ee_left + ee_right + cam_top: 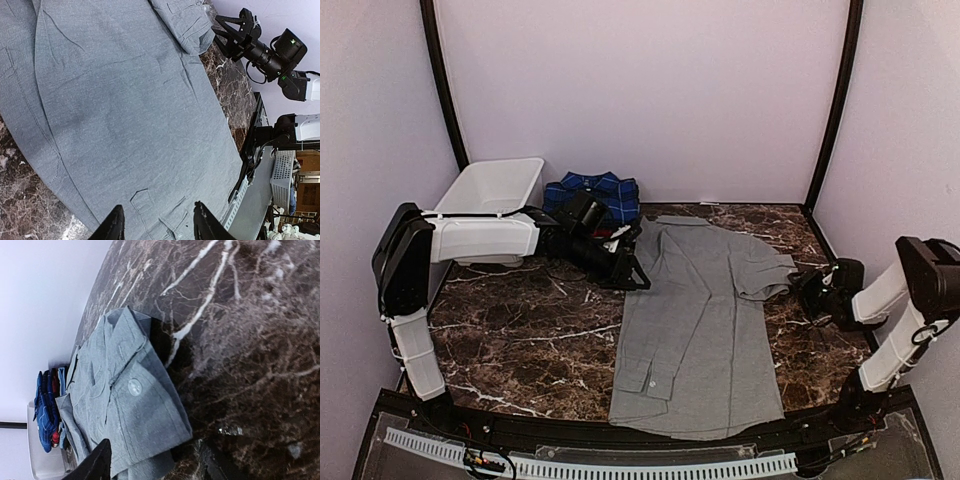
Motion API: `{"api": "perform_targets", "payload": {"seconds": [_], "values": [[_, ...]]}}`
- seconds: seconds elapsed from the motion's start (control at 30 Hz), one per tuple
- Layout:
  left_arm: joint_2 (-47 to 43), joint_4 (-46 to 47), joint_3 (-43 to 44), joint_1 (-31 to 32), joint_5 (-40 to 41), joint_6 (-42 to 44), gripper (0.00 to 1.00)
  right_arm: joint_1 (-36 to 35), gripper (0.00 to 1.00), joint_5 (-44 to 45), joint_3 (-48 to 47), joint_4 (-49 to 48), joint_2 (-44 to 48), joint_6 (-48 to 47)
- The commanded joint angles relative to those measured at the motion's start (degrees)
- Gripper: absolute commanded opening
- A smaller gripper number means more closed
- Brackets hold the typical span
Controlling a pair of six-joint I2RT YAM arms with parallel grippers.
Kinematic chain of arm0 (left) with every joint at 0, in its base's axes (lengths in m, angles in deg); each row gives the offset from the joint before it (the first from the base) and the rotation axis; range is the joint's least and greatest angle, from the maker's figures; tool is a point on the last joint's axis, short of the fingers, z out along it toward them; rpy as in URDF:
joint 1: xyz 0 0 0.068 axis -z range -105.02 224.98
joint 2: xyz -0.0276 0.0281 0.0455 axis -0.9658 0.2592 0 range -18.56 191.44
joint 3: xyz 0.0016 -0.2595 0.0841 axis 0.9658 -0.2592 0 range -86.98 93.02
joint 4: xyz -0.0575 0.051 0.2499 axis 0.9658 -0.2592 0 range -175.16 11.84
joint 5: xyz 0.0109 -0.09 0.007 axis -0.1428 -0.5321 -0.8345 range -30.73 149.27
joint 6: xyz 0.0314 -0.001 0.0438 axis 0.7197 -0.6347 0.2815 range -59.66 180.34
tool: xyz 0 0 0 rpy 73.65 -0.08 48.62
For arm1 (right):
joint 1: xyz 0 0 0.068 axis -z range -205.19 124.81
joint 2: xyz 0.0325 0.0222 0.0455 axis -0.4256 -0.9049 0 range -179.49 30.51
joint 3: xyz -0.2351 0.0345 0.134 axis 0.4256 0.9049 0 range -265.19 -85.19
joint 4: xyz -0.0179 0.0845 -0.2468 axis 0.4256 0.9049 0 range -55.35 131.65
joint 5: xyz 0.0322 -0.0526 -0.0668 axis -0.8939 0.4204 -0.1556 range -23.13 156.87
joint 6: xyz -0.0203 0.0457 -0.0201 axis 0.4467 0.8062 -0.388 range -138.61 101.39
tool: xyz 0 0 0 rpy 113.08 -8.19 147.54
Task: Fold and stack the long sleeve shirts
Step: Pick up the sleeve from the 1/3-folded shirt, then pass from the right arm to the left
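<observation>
Top external | grey shirt (pixel 695 320) flat on veined marble (pixel 520 340) | left claw (pixel 158 206) spread | right claw (pixel 155 444) spread

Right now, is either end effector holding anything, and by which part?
Nothing is held. The left end effector is open above the grey shirt. The right end effector is open at the shirt's sleeve cuff, not closed on it.

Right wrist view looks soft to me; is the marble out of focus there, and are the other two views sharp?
Right wrist: the marble tabletop nearest the lens is blurred; the grey shirt is sharper. Left wrist: crisp, with the shirt's weave visible. Top external: even light, soft shadows, no glare.
</observation>
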Motion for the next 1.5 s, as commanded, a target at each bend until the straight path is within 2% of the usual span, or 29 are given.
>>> {"api": "perform_targets", "payload": {"seconds": [0.0, 0.37, 0.5, 0.67, 0.83, 0.97, 1.13, 1.47], "values": [[-0.5, -0.6, -0.6, -0.2, -0.5, 0.7, 0.46, 0.4, 0.53, -2.8, -0.2, -8.6, -4.4, 2.9], [-0.8, -0.2, -0.2, -0.1, -0.6, -0.1, 0.46, 0.6, 0.35, -3.1, -5.9, -8.6, -9.6, 3.3], [-1.1, 0.4, -0.1, -0.2, -1.4, -0.8, 0.46, 0.6, 0.2, -3.1, -8.2, -7.3, -10.0, 2.2], [-1.5, 1.8, -0.1, -0.2, -2.8, -2.5, 0.46, 0.5, 0.02, -1.8, -9.5, -4.0, -6.7, 0.0], [-1.9, 4.3, -0.5, -0.3, -5.5, -6.2, 0.46, -1.2, 0.0, 0.1, -12.6, 4.4, -0.3, -5.1], [-2.3, 9.7, -2.0, -1.1, -9.5, -12.1, 0.46, -6.1, 0.0, 2.7, -17.0, 11.3, 5.2, -11.1], [-2.8, 23.4, -6.7, -3.1, -14.8, -24.4, 0.49, -15.6, 0.0, 5.3, -24.4, 18.8, 7.0, -18.1], [-1.2, 39.2, -12.9, -5.4, -15.7, -39.0, 0.62, -37.2, 0.0, 10.5, -36.2, 27.4, -0.9, -23.4]]}}
